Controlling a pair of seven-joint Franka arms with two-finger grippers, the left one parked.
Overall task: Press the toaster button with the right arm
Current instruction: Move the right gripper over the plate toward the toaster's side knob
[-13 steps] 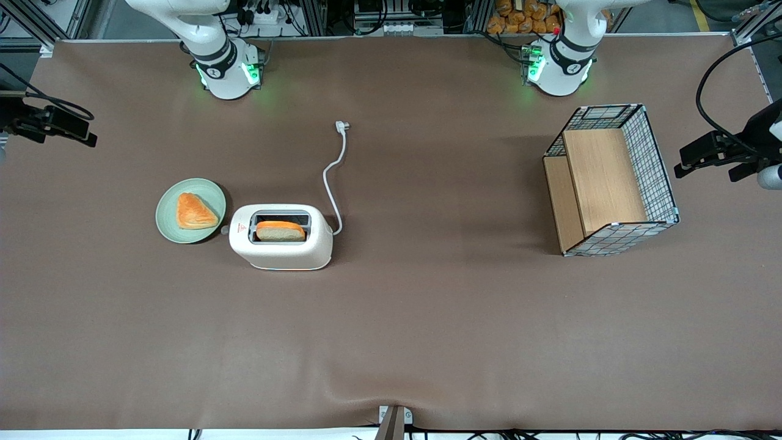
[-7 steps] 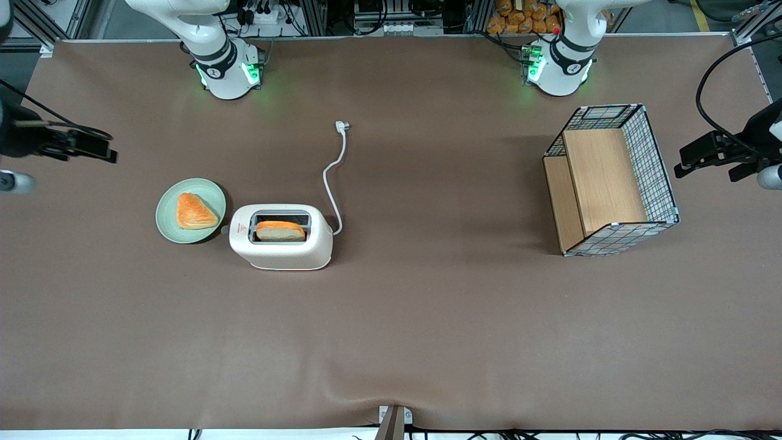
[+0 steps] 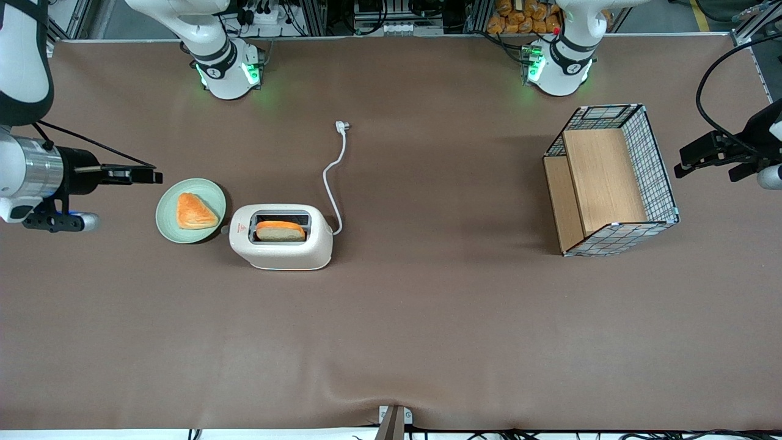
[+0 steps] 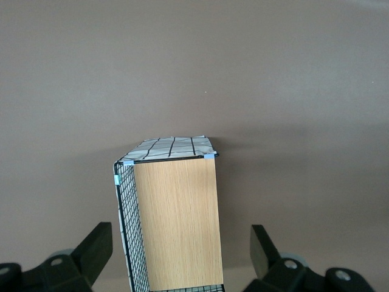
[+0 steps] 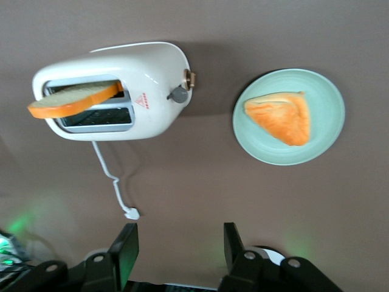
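Observation:
The cream-white toaster point(image 3: 281, 244) stands on the brown table with a bread slice point(image 3: 280, 230) in its top slot. The toaster button point(image 3: 224, 230), a small grey knob, sticks out of the narrow end that faces the green plate point(image 3: 165, 223). My right arm's gripper point(image 3: 154, 177) hovers above the table just outside the plate's rim, toward the working arm's end, well apart from the button. In the right wrist view the gripper point(image 5: 179, 234) is open and empty, and the toaster point(image 5: 152, 67), its button point(image 5: 178, 94) and the plate point(image 5: 255, 146) all show.
A triangular pastry point(image 3: 194, 211) lies on the plate. The toaster's white cord ends in a plug point(image 3: 342, 126) farther from the front camera. A wire basket with wooden shelves point(image 3: 611, 180) stands toward the parked arm's end and also shows in the left wrist view point(image 4: 176, 219).
My right arm has swung in from the table's edge toward the plate and toaster, and more of its white arm and silver wrist shows. The toaster, bread and plate have not moved.

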